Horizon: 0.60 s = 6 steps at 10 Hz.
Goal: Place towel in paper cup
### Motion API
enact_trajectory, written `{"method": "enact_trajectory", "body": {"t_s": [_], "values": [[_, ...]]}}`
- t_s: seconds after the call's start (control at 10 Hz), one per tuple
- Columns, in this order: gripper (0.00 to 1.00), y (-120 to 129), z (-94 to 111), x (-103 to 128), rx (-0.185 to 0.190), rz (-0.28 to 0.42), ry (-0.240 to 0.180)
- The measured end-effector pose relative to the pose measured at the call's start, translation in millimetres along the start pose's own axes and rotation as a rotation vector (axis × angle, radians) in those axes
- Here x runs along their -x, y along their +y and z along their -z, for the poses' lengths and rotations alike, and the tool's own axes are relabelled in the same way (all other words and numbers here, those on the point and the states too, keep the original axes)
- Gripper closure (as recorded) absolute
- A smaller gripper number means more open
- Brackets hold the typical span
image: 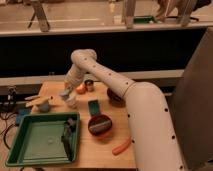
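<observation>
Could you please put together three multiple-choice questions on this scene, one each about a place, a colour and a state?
1. Where is the gripper?
A. low over the table, beside the orange ball
B. inside a drawer
C. on the floor

2. What colour is the long item near the table's front edge?
A. blue
B. white
C. orange

3. How is the dark red bowl?
A. overturned
B. upright, holding a grey shape
C. stacked on a plate

Answers: 1 A, it hangs right next to the ball; 2 C, it is plainly orange; 3 B, its rim faces up around that shape.
</observation>
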Motion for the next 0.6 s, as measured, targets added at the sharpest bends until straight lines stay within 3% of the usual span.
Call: {"method": "enact_trajectory", "body": {"t_s": [0.6], "values": [[1.0, -3.8, 0.0, -2.6, -0.06, 0.028, 0.039]]}}
